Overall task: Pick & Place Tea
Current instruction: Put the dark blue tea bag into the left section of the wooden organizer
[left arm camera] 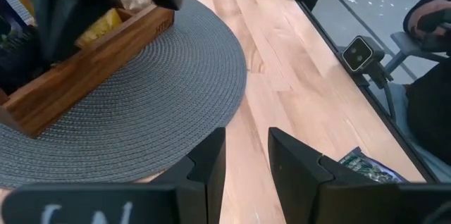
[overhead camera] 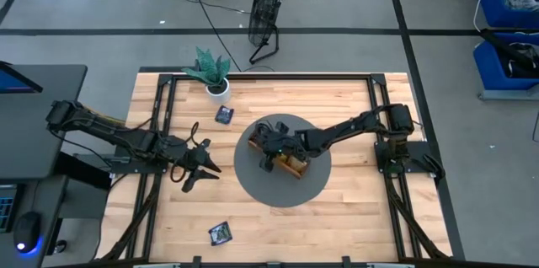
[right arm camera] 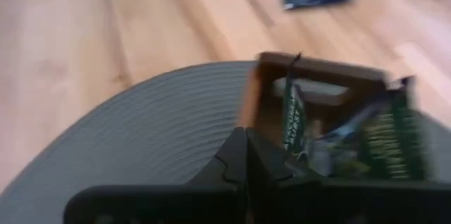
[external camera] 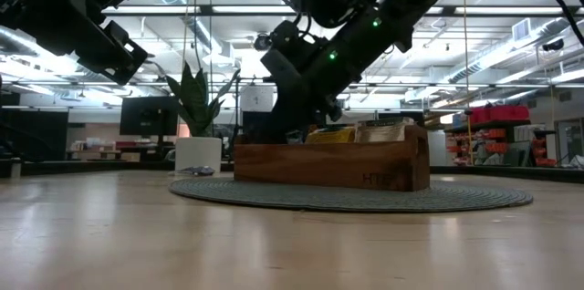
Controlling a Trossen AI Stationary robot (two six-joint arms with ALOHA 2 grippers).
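A wooden divided tray (overhead camera: pixel 292 165) lies on a round grey mat (overhead camera: pixel 282 190) at mid-table. Tea sachets stand in it: dark green ones (right arm camera: pixel 293 115) in the end compartment, yellow (external camera: pixel 333 135) and beige (external camera: pixel 383 130) ones further along. Two dark sachets lie flat on the bare wood, one at the far side (overhead camera: pixel 224 115) and one near the front edge (overhead camera: pixel 220 233). My right gripper (right arm camera: pixel 245 155) is shut at the tray's long side wall, slanting down from the table's right. My left gripper (left arm camera: pixel 246 160) hangs open over the left part of the table with nothing between its fingers. My right gripper has its shut fingertips (right arm camera: pixel 236 146) at the tray's long side wall, beside the dark green sachets. Nothing shows between the fingers. Whether they touch the tray or a sachet, I cannot tell.
A potted plant (overhead camera: pixel 215 76) stands at the table's far edge, left of centre. A fan (overhead camera: pixel 265 15) and cables lie on the floor beyond the table. Bare wood stretches between the mat and the front edge (overhead camera: pixel 337 234).
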